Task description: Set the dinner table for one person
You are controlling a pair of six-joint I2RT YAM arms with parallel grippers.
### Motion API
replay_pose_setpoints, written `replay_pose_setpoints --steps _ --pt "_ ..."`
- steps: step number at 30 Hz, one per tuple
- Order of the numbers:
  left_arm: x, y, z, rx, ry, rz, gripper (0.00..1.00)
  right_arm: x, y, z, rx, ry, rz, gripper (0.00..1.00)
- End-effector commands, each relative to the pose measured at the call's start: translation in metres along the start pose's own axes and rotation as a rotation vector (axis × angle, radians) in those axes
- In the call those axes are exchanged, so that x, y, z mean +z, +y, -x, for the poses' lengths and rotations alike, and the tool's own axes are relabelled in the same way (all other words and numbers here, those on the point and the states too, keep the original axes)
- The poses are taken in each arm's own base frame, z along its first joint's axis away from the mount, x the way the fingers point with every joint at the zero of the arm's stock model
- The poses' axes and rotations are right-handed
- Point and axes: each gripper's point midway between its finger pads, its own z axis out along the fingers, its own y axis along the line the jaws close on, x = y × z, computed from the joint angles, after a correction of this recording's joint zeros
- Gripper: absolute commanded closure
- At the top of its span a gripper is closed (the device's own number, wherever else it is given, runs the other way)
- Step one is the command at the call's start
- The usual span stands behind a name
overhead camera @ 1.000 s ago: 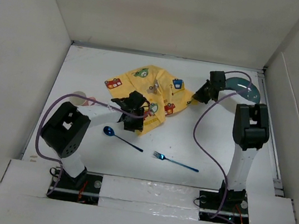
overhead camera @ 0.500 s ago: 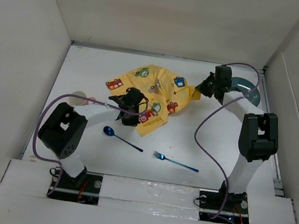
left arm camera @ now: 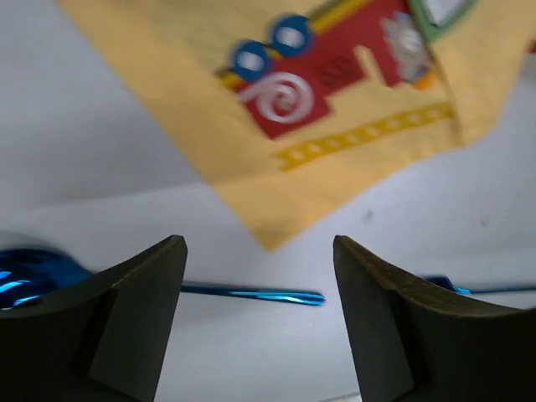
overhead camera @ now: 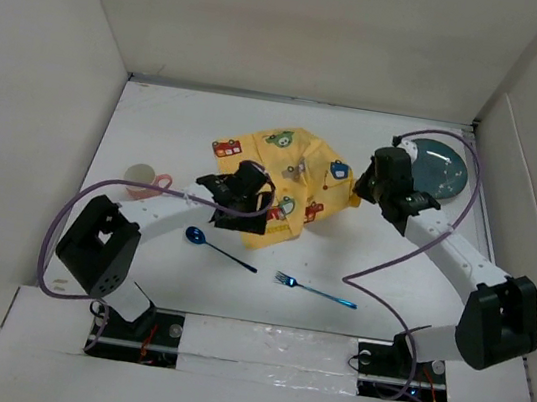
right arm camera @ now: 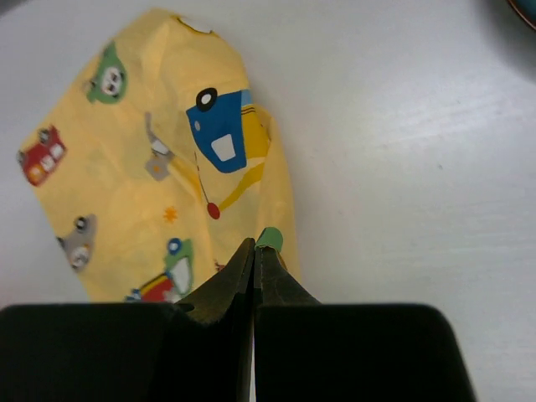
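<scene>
large matte white square tabletop (overhead camera: 159, 124), spanning the walled enclosure. left to right: my left claw (left arm camera: 258, 244), spread above the near corner of the yellow car-and-bear cloth placemat (overhead camera: 289, 164); shiny blue spoon (overhead camera: 216, 247); blue fork (overhead camera: 314, 291); my right claw (right arm camera: 255, 247), pinching the placemat's right edge; round teal plate (overhead camera: 440, 169).

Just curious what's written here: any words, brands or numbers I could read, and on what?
No readable text anywhere.
The yellow placemat carries only cartoon cars and bears; a dark mark on its red car is too blurred to read.
The spoon, fork and plate bear none.
</scene>
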Motion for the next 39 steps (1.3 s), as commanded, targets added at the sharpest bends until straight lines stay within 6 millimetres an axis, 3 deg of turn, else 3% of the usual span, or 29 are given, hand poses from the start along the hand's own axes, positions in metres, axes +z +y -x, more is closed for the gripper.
replay_pose_setpoints --steps 1,5,9,14,21,28,30,32,34,36,37,39 --pt "-0.011 -0.038 -0.032 0.086 0.069 -0.074 0.31 0.001 -0.038 -0.023 -0.029 0.031 -0.127 1.00" --pt "0.003 -0.047 -0.041 0.111 0.081 -0.033 0.31 0.000 -0.034 -0.029 -0.025 0.049 -0.091 1.00" --pt "0.011 -0.031 -0.036 0.092 0.040 0.061 0.37 -0.004 -0.027 -0.027 -0.017 0.046 -0.051 1.00" --pt "0.006 -0.015 -0.028 0.029 -0.040 0.112 0.33 -0.006 -0.028 -0.030 -0.009 0.057 -0.036 1.00" --pt "0.031 0.005 -0.053 0.068 0.076 0.201 0.30 -0.009 -0.034 -0.027 0.006 0.060 -0.026 1.00" --pt "0.034 0.011 -0.069 0.075 0.109 0.206 0.27 -0.010 -0.035 -0.020 0.016 0.051 -0.018 1.00" --pt "0.041 0.009 -0.077 0.081 0.143 0.190 0.32 -0.011 -0.036 -0.017 0.027 0.044 -0.014 1.00" --pt "0.047 0.004 -0.079 0.071 0.150 0.171 0.49 -0.013 -0.037 -0.013 0.042 0.038 -0.008 1.00" --pt "0.050 0.004 -0.082 0.067 0.156 0.166 0.76 -0.016 -0.036 -0.009 0.053 0.031 0.012 1.00" --pt "0.049 0.003 -0.080 0.067 0.145 0.163 0.88 -0.018 -0.041 -0.003 0.069 0.021 0.013 1.00" --pt "0.046 0.002 -0.074 0.060 0.134 0.155 1.00 -0.020 -0.040 -0.003 0.064 0.028 0.019 1.00" --pt "0.040 0.002 -0.062 0.048 0.107 0.141 1.00 -0.020 -0.043 -0.002 0.062 0.031 0.012 1.00"
